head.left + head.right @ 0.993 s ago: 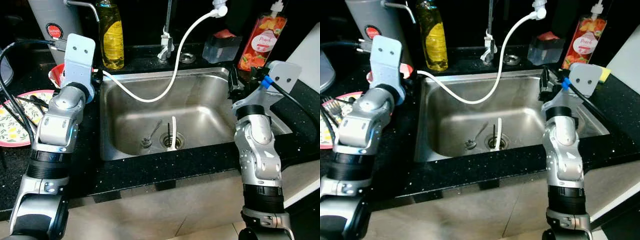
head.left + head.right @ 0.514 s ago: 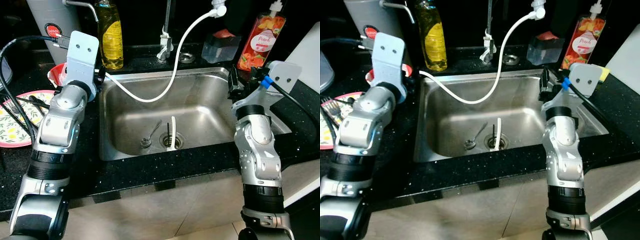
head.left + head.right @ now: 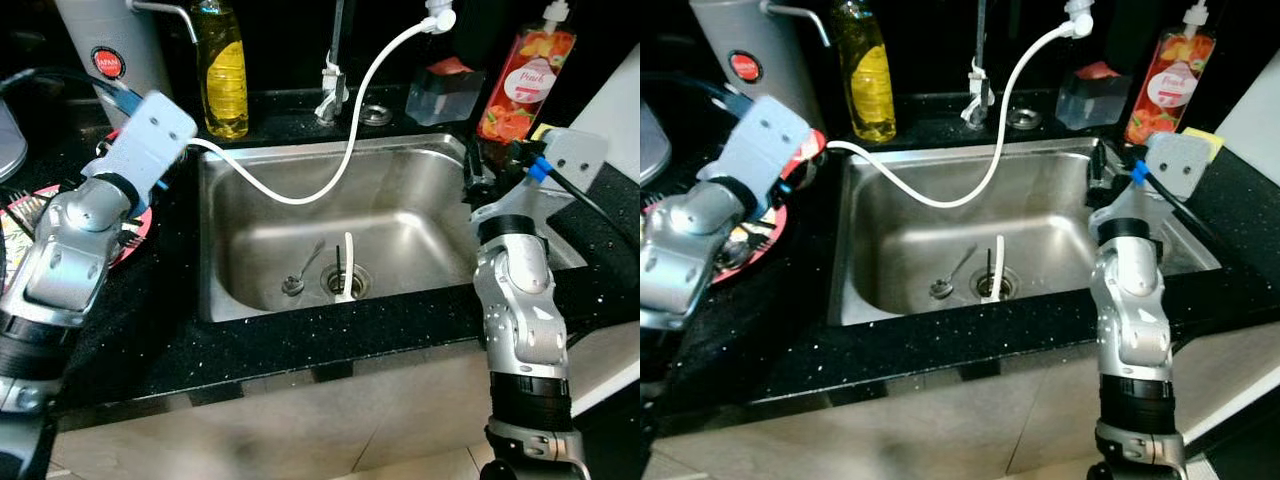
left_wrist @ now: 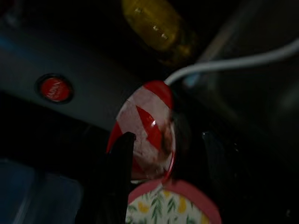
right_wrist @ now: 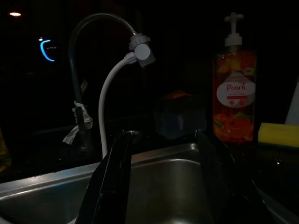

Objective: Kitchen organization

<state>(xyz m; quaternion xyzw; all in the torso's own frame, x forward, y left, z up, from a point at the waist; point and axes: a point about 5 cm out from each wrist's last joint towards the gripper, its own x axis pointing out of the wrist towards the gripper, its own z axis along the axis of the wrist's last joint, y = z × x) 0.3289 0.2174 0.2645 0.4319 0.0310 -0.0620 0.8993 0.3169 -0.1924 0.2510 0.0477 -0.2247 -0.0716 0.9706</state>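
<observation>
At the sink edge, right arm: standing bent upward, its right claw (image 5: pixel 161 177) hovering over the sink's right rim, fingers (image 5: pixel 112 182) spread apart, gripping nothing.
Left arm: reaching out over the dark tabletop (image 3: pixel 300 345), its left claw (image 4: pixel 163 177) hanging above the dishes with fingers apart, nothing between them.
Sink (image 3: pixel 400 160): holding a spoon (image 3: pixel 300 272) and a white stick (image 3: pixel 346 268) by the drain.
Plates: a flowered pink-rimmed plate (image 4: pixel 173 207) is lying beside a red-and-white striped dish (image 4: pixel 145 128), left of the sink.
Back of tabletop: yellow soap bottle (image 3: pixel 223 70), faucet with white hose (image 3: pixel 350 130), peach soap dispenser (image 3: pixel 517 85), yellow sponge (image 5: pixel 278 133).
</observation>
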